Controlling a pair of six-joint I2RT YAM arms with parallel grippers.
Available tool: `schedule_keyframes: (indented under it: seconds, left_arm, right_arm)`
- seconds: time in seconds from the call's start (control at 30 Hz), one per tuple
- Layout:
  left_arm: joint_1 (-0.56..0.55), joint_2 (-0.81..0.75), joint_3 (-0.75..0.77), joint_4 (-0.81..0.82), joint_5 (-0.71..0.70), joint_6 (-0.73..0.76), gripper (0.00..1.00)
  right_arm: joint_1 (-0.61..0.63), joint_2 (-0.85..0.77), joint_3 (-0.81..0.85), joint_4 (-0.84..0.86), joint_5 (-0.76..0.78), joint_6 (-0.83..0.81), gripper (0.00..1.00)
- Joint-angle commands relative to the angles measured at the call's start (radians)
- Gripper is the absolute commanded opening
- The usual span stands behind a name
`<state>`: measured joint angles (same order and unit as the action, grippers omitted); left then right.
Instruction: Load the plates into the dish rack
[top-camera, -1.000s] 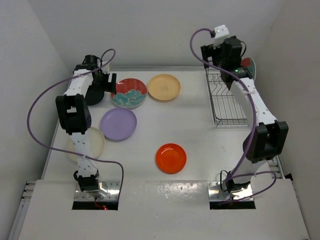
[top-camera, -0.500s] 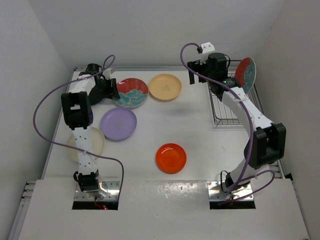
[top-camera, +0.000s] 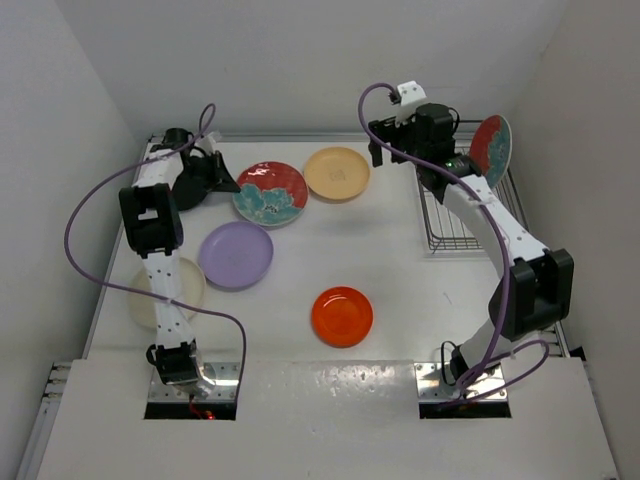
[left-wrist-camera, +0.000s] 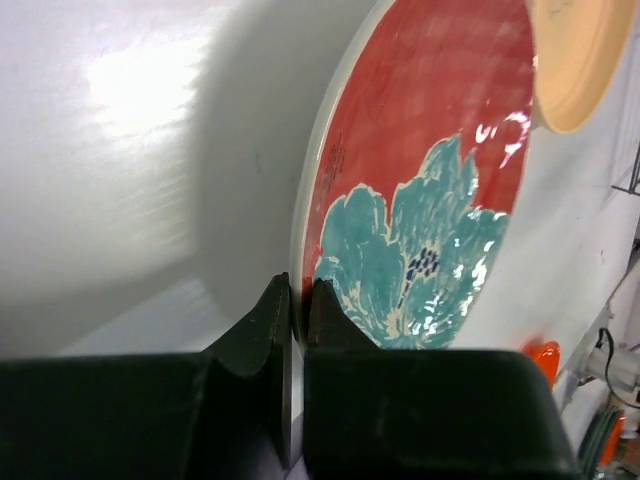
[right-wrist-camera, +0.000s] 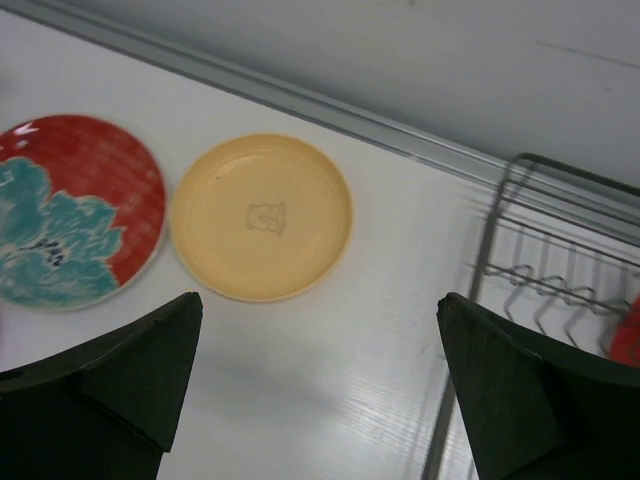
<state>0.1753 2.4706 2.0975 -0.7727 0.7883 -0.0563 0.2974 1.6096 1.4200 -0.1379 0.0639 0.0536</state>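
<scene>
My left gripper (top-camera: 224, 181) (left-wrist-camera: 300, 292) is shut on the left rim of a red plate with teal flowers (top-camera: 272, 193) (left-wrist-camera: 430, 150) at the back left of the table. Another red flowered plate (top-camera: 492, 146) (right-wrist-camera: 628, 338) stands upright at the back of the grey wire dish rack (top-camera: 452, 218) (right-wrist-camera: 535, 270). My right gripper (top-camera: 384, 150) (right-wrist-camera: 318, 300) hangs open and empty above the table between the tan-yellow plate (top-camera: 337, 172) (right-wrist-camera: 260, 215) and the rack. A lavender plate (top-camera: 236, 254), a cream plate (top-camera: 165, 292) partly behind my left arm, and an orange plate (top-camera: 342, 316) lie flat.
White walls close in the table at the back and on both sides. A raised strip (right-wrist-camera: 300, 95) runs along the back edge. The rack stands against the right wall. Purple cables loop off both arms.
My left gripper has closed on the red plate's rim, and the plate has shifted slightly right. My right arm has swung left, away from the rack, leaving the other red plate standing there.
</scene>
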Motion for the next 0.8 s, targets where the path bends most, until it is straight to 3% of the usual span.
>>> schedule_keyframes:
  seconds: [0.0, 0.13, 0.3, 0.43, 0.77]
  left_arm:
    - [-0.005, -0.076, 0.099, 0.082, 0.023, 0.108, 0.0]
    - [-0.059, -0.212, 0.099, 0.124, 0.078, 0.191, 0.0]
    - [-0.097, -0.373, 0.03, 0.124, 0.134, 0.268, 0.0]
    - [-0.12, -0.412, 0.021, 0.102, 0.207, 0.257, 0.0]
    - [-0.275, -0.484, -0.013, -0.039, 0.169, 0.322, 0.0]
  right_arm:
    - [0.011, 0.044, 0.077, -0.018, -0.229, 0.022, 1.0]
    - [0.031, 0.125, 0.148, -0.069, -0.401, 0.052, 1.0]
    - [0.048, 0.176, 0.162, -0.051, -0.438, 0.109, 1.0]
    - [0.039, 0.226, 0.151, -0.003, -0.483, 0.161, 1.0]
    - [0.029, 0.392, 0.16, 0.164, -0.686, 0.224, 0.96]
